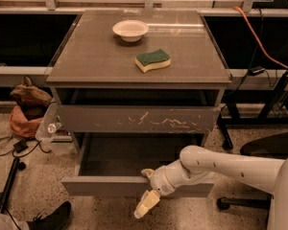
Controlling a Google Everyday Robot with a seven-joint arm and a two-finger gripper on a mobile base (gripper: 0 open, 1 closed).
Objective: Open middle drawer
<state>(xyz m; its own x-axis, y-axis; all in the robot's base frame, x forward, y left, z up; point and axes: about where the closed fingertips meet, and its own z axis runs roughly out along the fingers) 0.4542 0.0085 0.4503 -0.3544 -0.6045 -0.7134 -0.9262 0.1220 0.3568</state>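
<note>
– Drawer (pixel 101 186) front stands between the jaws, pulled well out under the worktop (pixel 86 56). Jaws apart: 1 finger (pixel 148 173) hooked over its top edge, 1 hanging in front.
– Stiff, handleless, probably slides easily; that edge looks like the only hold.

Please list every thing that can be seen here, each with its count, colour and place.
cabinet: 1, grey-brown, centre
bowl: 1, white, rear of cabinet top
sponge: 1, green on yellow, cabinet top, nearer than the bowl
scratched drawer front: 1, grey-brown, under the top
middle drawer: 1, grey-brown, pulled out, below the scratched front
bag: 1, brown-orange, floor left
cable: 1, orange, upper right
shoe: 1, black, bottom left
robot arm: 1, white, lower right
gripper: 1, cream, at middle drawer's front
</note>
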